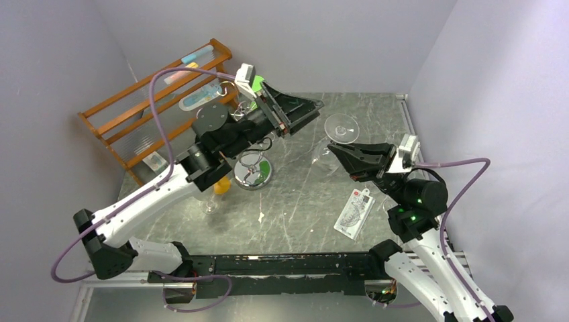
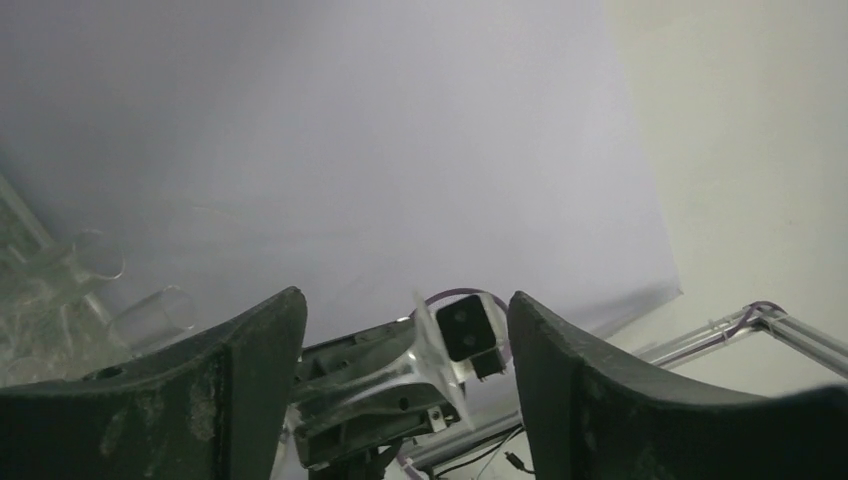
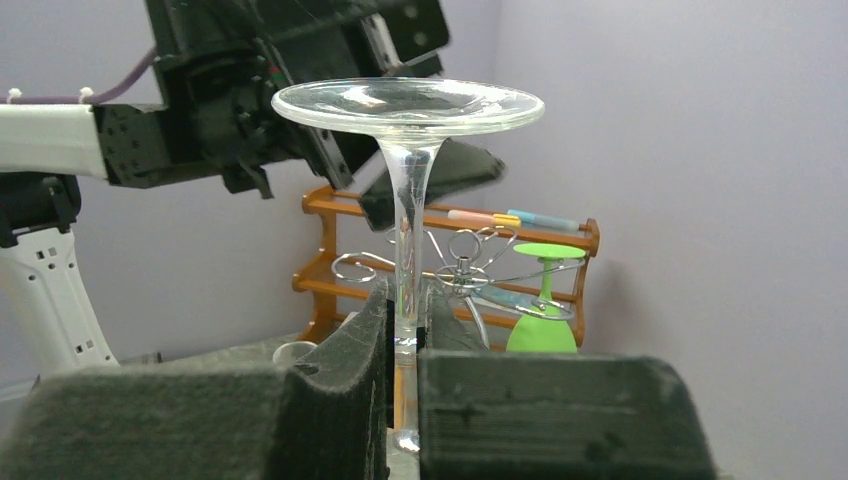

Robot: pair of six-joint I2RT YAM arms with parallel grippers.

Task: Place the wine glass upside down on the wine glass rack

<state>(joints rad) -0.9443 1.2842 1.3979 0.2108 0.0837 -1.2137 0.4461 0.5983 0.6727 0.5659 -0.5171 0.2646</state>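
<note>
My right gripper [image 3: 405,345] pinches the clear wine glass [image 3: 408,108] by its stem, foot up — near the silver chrome wire rack [image 3: 462,268]; my left gripper [image 1: 310,111] hangs spread nearby.

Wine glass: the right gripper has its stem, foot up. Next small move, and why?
Probably bring the open left gripper and the glass together, so the left can take it over: the wine glass is inverted and pinched by its stem, but the rack stands apart beyond it.
</note>
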